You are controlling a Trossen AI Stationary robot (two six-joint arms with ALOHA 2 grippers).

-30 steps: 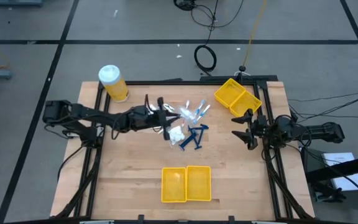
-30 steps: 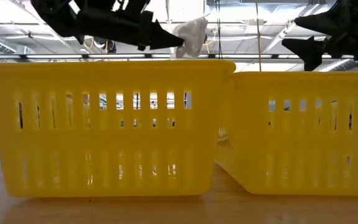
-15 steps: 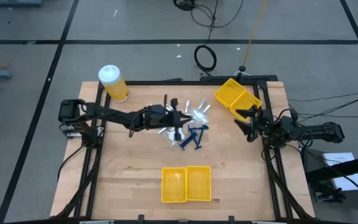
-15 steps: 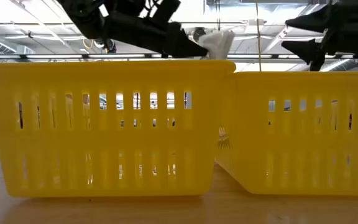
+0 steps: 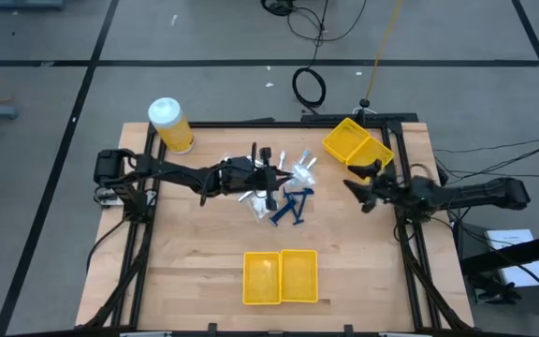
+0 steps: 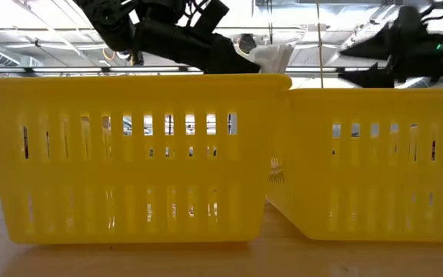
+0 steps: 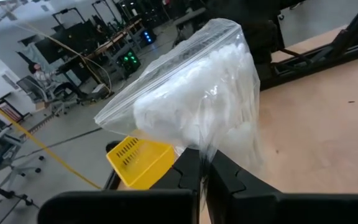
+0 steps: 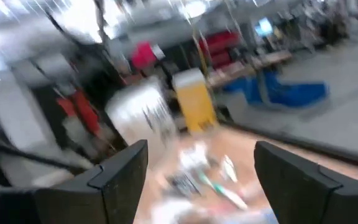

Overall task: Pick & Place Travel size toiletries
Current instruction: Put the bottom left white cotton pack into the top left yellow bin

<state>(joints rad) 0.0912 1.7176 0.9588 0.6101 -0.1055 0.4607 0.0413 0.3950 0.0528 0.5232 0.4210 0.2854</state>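
Note:
My left gripper [image 5: 267,186] is shut on a clear packet of white bits [image 7: 194,109] and hovers over the left side of the toiletries pile. In the low view the packet [image 6: 272,55] shows above the bin rim. The rest of the pile [image 5: 298,171], clear packets and thin sticks, lies on the table mid-far. Dark blue razors [image 5: 292,207] lie flat just nearer. My right gripper [image 5: 356,183] is open, off the table, right of the pile; its wrist view shows the pile [image 8: 197,163] ahead between its fingers. My left gripper pinches the packet between its two fingers at one bottom edge of the bag [image 7: 205,154]. The fingers [image 6: 233,58] come nearly level from the table's left. The packet is lifted clear and sticks out beyond the fingertips, its zip edge [image 7: 166,68] farthest from them.
A yellow two-compartment bin [image 5: 280,277] stands by the near edge, filling the low view [image 6: 129,154]. A second yellow bin [image 5: 356,145] sits at the far right. A yellow jar with a white lid [image 5: 169,124] stands at the far left corner. Bare wood lies between pile and near bin.
My left gripper has carried the packet a short way toward the table's right and slightly down, staying shut on it. My right gripper has swung toward the table's left, closer to the pile, and is still moving.

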